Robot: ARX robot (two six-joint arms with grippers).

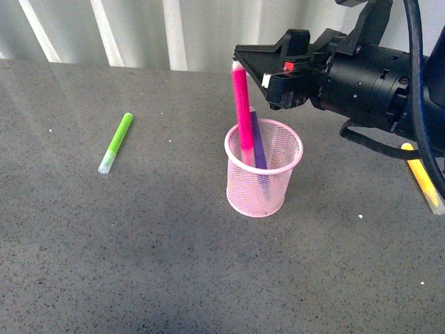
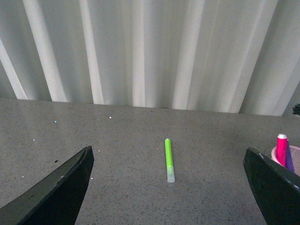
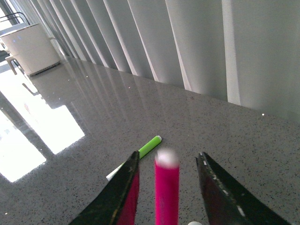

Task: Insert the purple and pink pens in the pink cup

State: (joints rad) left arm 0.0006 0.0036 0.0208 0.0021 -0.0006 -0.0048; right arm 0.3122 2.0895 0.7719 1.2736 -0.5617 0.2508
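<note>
The pink cup (image 1: 264, 182) stands upright on the grey table, right of centre. The pink pen (image 1: 242, 111) stands in it, leaning left, its top end well above the rim. The purple pen (image 1: 258, 142) stands in the cup beside it, lower. My right gripper (image 1: 240, 57) is open just above the pink pen's top; in the right wrist view the pink pen (image 3: 167, 190) stands between the spread fingers (image 3: 123, 194) without touching them. My left gripper (image 2: 169, 187) is open and empty, out of the front view; the pink pen (image 2: 281, 149) and cup rim (image 2: 294, 151) show at its edge.
A lime-green marker (image 1: 116, 142) lies on the table at the left, also seen in the left wrist view (image 2: 168, 159) and right wrist view (image 3: 140, 153). A yellow marker (image 1: 424, 179) lies at the right, partly under my right arm. White curtains hang behind the table's far edge.
</note>
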